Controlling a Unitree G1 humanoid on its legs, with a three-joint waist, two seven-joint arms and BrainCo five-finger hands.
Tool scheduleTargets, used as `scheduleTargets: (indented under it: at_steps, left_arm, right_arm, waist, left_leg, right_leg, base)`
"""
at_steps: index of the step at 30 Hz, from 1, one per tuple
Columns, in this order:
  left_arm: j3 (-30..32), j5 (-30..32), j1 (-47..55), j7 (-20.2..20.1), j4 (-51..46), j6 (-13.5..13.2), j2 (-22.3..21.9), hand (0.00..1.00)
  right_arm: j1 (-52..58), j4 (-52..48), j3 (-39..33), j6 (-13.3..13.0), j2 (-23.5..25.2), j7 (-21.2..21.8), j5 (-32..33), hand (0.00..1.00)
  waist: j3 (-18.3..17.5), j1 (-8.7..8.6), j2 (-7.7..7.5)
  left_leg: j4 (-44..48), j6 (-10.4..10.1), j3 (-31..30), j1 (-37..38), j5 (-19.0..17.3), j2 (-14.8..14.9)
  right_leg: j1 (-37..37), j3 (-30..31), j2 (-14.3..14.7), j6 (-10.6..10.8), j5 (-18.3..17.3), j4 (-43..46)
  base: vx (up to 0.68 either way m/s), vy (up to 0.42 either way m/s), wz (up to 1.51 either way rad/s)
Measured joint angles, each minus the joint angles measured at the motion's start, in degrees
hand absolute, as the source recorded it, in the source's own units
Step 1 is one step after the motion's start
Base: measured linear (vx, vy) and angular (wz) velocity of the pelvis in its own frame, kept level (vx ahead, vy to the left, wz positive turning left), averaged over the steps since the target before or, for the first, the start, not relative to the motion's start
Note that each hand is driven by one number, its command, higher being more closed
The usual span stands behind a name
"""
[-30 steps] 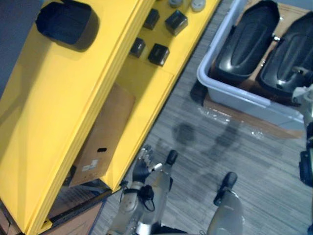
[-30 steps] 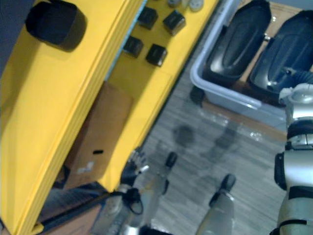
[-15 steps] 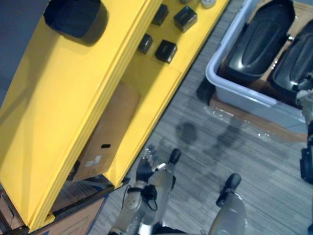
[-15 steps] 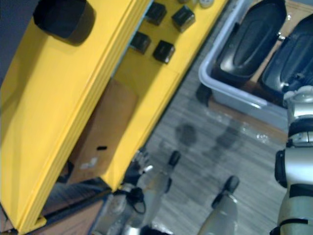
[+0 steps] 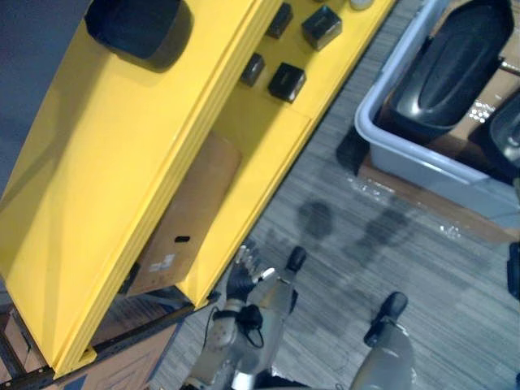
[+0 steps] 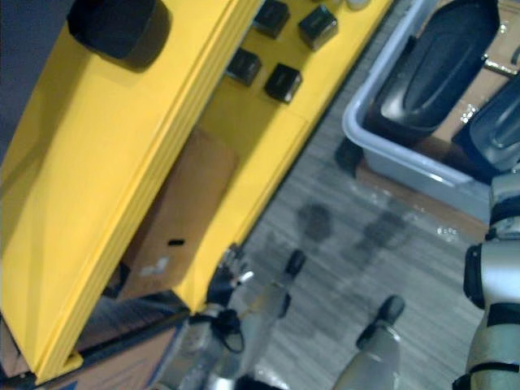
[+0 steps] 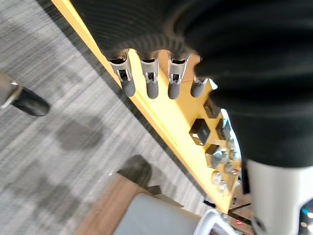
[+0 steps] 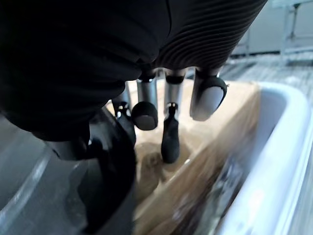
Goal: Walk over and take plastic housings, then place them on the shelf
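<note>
The grey bin (image 5: 422,166) at the upper right holds two black plastic housings (image 5: 451,69) side by side. A third housing (image 5: 138,28) sits on top of the yellow shelf (image 5: 97,162) at the upper left. Your right hand (image 8: 168,137) hangs over the bin, fingers closed on a housing, and your left hand (image 5: 242,276) at bottom centre is relaxed.

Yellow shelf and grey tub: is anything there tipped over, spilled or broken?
Nothing stands out. Small black boxes sit flat on the yellow shelf, one black housing rests on its top, and two more housings lie side by side in the grey tub. No spill or damage shows.
</note>
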Motion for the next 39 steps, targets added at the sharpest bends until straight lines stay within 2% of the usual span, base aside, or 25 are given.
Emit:
scheduleTargets:
  at_steps: [3, 4, 6, 10, 12, 13, 15, 18, 22, 24, 26, 28, 30, 32, 33, 36, 37, 39]
  left_arm:
    - [0.47, -0.02, 0.1, -0.37, -1.75, 0.0, 1.19, 0.0]
    - [2.68, -0.03, 0.23, -0.94, -4.01, 0.0, 1.39, 0.0]
    - [3.09, -0.03, 0.43, -1.16, -5.52, -0.06, 2.16, 0.0]
    - [4.97, 0.01, 2.62, -1.76, -8.05, -0.05, 2.94, 0.0]
    - [7.06, 0.01, 4.09, -2.42, -9.68, -0.08, 3.09, 0.0]
    - [10.35, 0.58, 6.1, -3.53, -15.42, -0.69, 4.18, 0.0]
    - [10.83, 1.35, 6.23, -3.65, -16.9, -1.1, 5.47, 0.0]
    - [11.07, 2.38, 6.35, -3.66, -17.94, -1.12, 5.47, 0.0]
    - [12.9, 2.53, 6.53, -3.64, -21.65, -0.97, 6.39, 0.0]
    - [15.38, 2.92, 6.99, -4.13, -23.3, -0.86, 7.45, 0.0]
    - [16.06, 3.06, 6.96, -4.6, -23.84, -0.06, 7.74, 0.0]
    - [16.18, 4.7, 7.01, -6.29, -25.21, 1.33, 7.6, 0.0]
    - [16.28, 5.31, 7.47, -8.48, -27.11, 3.4, 7.63, 0.0]
    - [16.64, 7.44, 8.39, -11.77, -29.78, 7.61, 7.85, 0.0]
    - [16.65, 7.68, 8.29, -12.63, -29.99, 8.74, 8.01, 0.0]
    - [15.75, 11.41, 5.96, -16.09, -30.12, 15.43, 11.24, 0.0]
    - [15.61, 11.44, 5.54, -16.54, -30.14, 16.71, 11.97, 0.0]
    - [15.29, 12.63, 3.51, -18.34, -29.04, 21.64, 13.7, 0.0]
  right_arm:
    - [-0.08, 1.94, -0.21, -0.03, -0.69, 0.19, -0.37, 1.0]
    - [-0.06, 3.82, -1.33, -2.15, -1.38, -1.55, 1.93, 1.0]
    - [-0.07, 3.72, -2.28, -4.1, -1.45, -3.09, 1.9, 1.0]
    - [0.08, 3.48, -3.33, -5.54, -1.5, -3.41, 2.85, 1.0]
    - [1.87, 2.58, -4.06, -7.65, -1.45, -4.68, 4.84, 1.0]
    - [5.7, -7.66, -4.69, -12.59, -1.06, -10.76, 6.89, 1.0]
    - [7.22, -12.21, -4.72, -15.09, -0.66, -13.3, 6.32, 1.0]
    - [8.12, -16.26, -6.17, -15.83, -0.25, -14.65, 6.3, 1.0]
    - [16.5, -26.78, -10.26, -16.2, 5.13, -17.08, 4.77, 1.0]
    - [22.4, -33.11, -10.27, -16.91, 10.26, -18.11, 1.72, 1.0]
    - [25.85, -36.86, -10.27, -17.79, 12.32, -18.12, 0.27, 1.0]
    - [31.08, -43.36, -10.56, -18.37, 14.01, -18.06, -2.07, 1.0]
    - [34.54, -47.93, -11.32, -18.38, 15.68, -17.76, -4.14, 1.0]
    - [39.25, -54.17, -11.14, -18.89, 18.49, -15.67, -7.75, 1.0]
    - [40.12, -55.34, -11.01, -19.16, 18.99, -14.94, -8.55, 1.0]
    - [44.57, -60.19, -9.55, -20.96, 19.94, -10.28, -11.99, 1.0]
    - [45.09, -60.91, -9.42, -21.33, 20.35, -9.39, -12.5, 1.0]
    - [45.89, -62.25, -7.8, -22.84, 21.66, -5.98, -14.28, 1.0]
  waist:
    - [-0.05, -0.25, 0.07]
    - [-0.09, -0.64, 0.12]
    - [-0.09, -0.62, 0.11]
    - [0.09, -1.26, -0.14]
    - [0.35, -1.88, -0.48]
    - [1.75, -3.36, -2.42]
    - [3.03, -4.26, -4.25]
    - [3.99, -4.91, -5.68]
    - [4.08, -5.24, -7.81]
    - [1.81, -5.28, -10.38]
    - [0.05, -5.43, -11.72]
    - [-1.81, -5.64, -13.38]
    - [-2.95, -6.01, -14.11]
    - [-6.3, -6.54, -15.32]
    - [-6.88, -6.6, -15.45]
    - [-9.5, -7.05, -15.75]
    - [-9.86, -7.05, -15.9]
    - [-10.78, -8.22, -16.1]
  left_leg:
    - [0.1, 0.01, 0.45, 0.15, 0.0, 0.09]
    - [0.4, 0.06, 0.77, 0.2, -0.02, 0.34]
    - [0.49, 0.05, 0.96, 0.2, -0.02, 0.51]
    - [0.28, 0.06, 1.69, 0.86, -0.02, 1.06]
    - [-0.3, 0.18, 3.34, 2.75, -0.08, 1.79]
    - [-1.85, 0.44, 5.42, 5.67, -0.26, 3.4]
    - [-2.85, 0.28, 6.07, 7.4, -0.11, 4.28]
    - [-4.15, 0.11, 6.82, 9.23, 0.08, 4.8]
    - [-7.13, -0.28, 7.45, 13.46, 0.51, 6.21]
    - [-9.38, -0.75, 8.51, 15.39, 0.82, 6.94]
    - [-10.77, -0.93, 8.66, 16.04, 1.22, 7.37]
    - [-13.16, -1.18, 8.7, 18.0, 1.98, 7.59]
    - [-14.56, -1.17, 8.84, 19.66, 2.2, 7.59]
    - [-16.16, -1.04, 9.42, 21.15, 2.43, 7.5]
    - [-16.57, -1.03, 9.7, 21.75, 2.5, 7.5]
    - [-18.96, -0.79, 11.1, 25.02, 2.95, 7.38]
    - [-19.5, -0.78, 11.63, 25.6, 3.11, 7.41]
    - [-21.14, -0.75, 12.9, 27.61, 3.5, 7.39]
  right_leg:
    - [0.72, -0.48, -0.05, 0.1, -0.1, -0.16]
    - [1.74, -1.39, 0.02, 0.11, -0.18, -0.54]
    - [1.79, -1.39, 0.12, 0.11, -0.17, -0.54]
    - [2.72, -1.5, 0.26, 0.17, -0.1, -1.05]
    - [5.16, -1.62, 0.49, 0.33, 0.05, -2.3]
    - [8.06, -1.23, 1.92, -0.02, 1.3, -5.57]
    - [9.56, -1.17, 2.55, -0.2, 1.42, -6.3]
    - [10.81, -1.01, 2.88, -0.32, 1.45, -7.03]
    - [14.43, -1.0, 4.39, -1.42, 2.28, -9.76]
    - [15.55, -0.65, 5.23, -1.42, 2.28, -11.53]
    - [15.81, -0.65, 5.73, -1.65, 2.45, -12.39]
    - [17.08, -0.96, 5.93, -1.67, 2.49, -13.29]
    - [18.31, -1.16, 5.85, -1.67, 2.5, -13.71]
    - [18.93, -1.15, 5.65, -1.59, 2.55, -14.22]
    - [19.21, -1.12, 5.58, -1.58, 2.55, -14.25]
    - [20.9, -0.71, 5.25, -1.28, 2.73, -14.91]
    - [21.03, -0.31, 5.25, -1.15, 2.81, -15.11]
    - [21.89, 0.58, 5.15, -0.95, 2.93, -15.62]
  base:
    - [0.01, -0.004, 0.08]
    - [0.02, 0.004, 0.17]
    - [0.01, -0.001, 0.06]
    - [0.0, 0.0, 0.0]
    - [0.03, -0.025, -0.13]
    - [0.09, -0.065, -0.28]
    - [0.07, -0.068, -0.21]
    - [0.04, -0.037, -0.08]
    - [0.05, -0.053, -0.12]
    - [0.07, -0.075, -0.21]
    - [0.08, -0.053, -0.08]
    - [0.08, -0.031, 0.01]
    - [0.06, -0.007, 0.02]
    - [0.08, 0.004, -0.07]
    - [0.06, 0.007, -0.17]
    - [0.03, 0.013, -0.17]
    - [0.02, 0.014, -0.26]
    - [-0.01, 0.016, -0.27]
